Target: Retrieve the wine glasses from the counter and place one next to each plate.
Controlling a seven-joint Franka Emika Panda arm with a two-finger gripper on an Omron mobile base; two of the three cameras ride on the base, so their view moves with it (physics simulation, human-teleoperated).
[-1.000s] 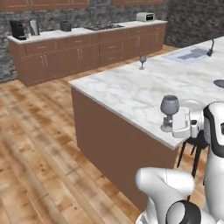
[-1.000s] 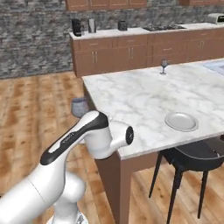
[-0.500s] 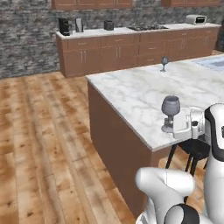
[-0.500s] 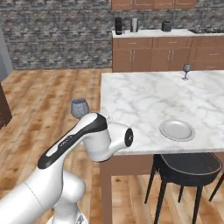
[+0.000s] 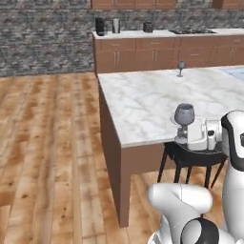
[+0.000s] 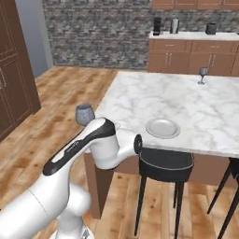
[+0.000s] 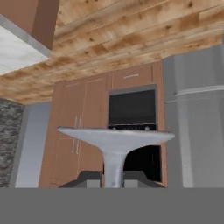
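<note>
In the left base view, the marble counter point(image 5: 143, 100) stands in the middle of the wooden floor point(image 5: 52, 143). Just past its near right edge, the gripper point(image 5: 183, 139) holds one wine glass point(image 5: 184, 116) upright in the air, close above a black stool point(image 5: 190, 155). The fingers are closed on the thin stem, low down by the foot. The second wine glass point(image 5: 181, 67) stands far back on the counter, well apart from the first one.

In the right base view, the held glass point(image 6: 84, 114) peeks up over the white arm at the near left corner of the counter point(image 6: 186, 100). A pale grey plate point(image 6: 162, 127) lies to the right of it, near the front edge.

In the hand view, the round foot of the glass point(image 7: 114, 134) fills the middle, with the fingertips point(image 7: 87, 179) touching the stem on both sides. Behind it are brown cupboards point(image 7: 74, 131), a dark oven point(image 7: 132, 109) and a grey fridge point(image 7: 197, 118).

I can read no words or labels anywhere.
</note>
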